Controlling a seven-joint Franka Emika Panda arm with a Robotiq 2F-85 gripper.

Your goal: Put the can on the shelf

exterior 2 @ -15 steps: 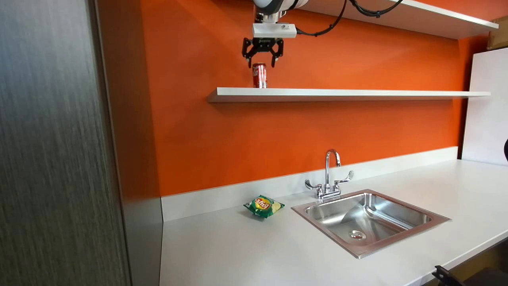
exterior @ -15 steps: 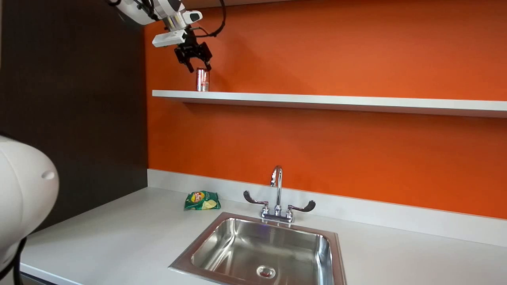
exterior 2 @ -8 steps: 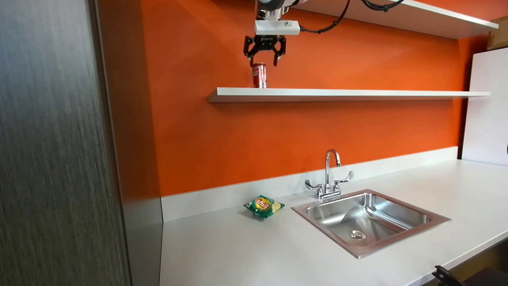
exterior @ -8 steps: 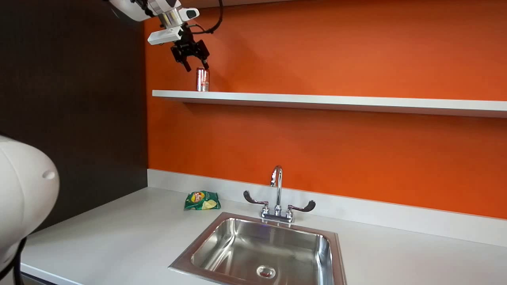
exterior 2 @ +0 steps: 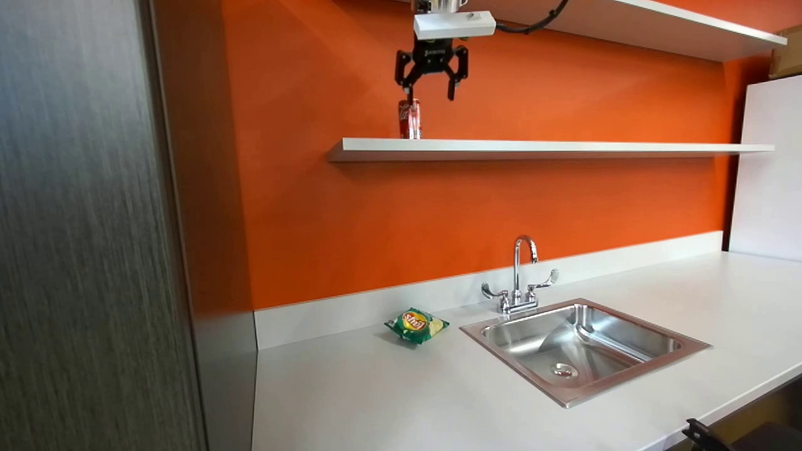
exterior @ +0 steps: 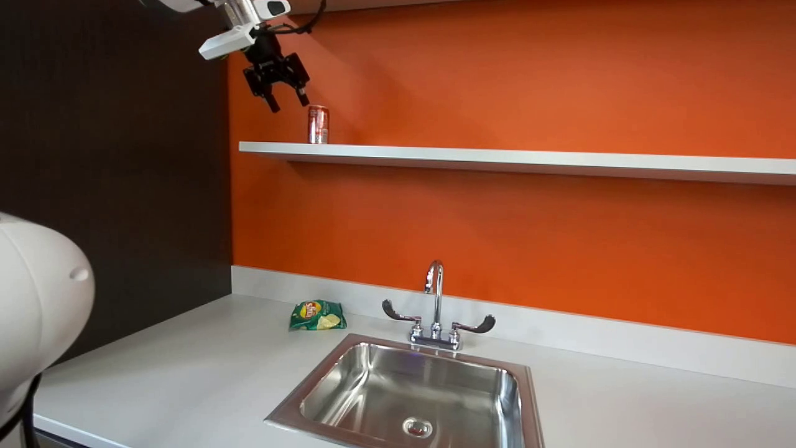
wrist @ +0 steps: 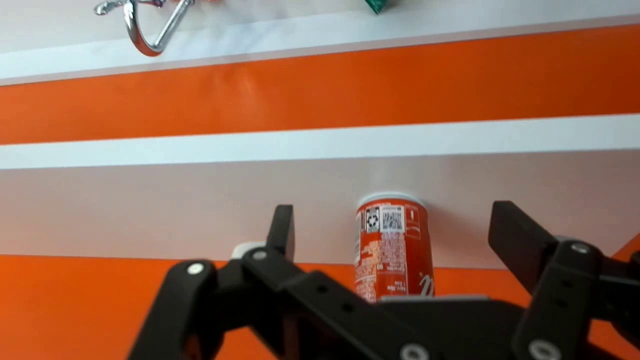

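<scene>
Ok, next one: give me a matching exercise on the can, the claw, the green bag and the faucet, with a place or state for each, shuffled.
Things:
1. can
2. claw
3. green bag
4. faucet

Places or states:
A. lying on the countertop
B. silver, at the wall side of the sink
C. standing upright on the shelf
D. open, gripping nothing

Pairs: 1-C, 2-D, 3-A, 4-B
</scene>
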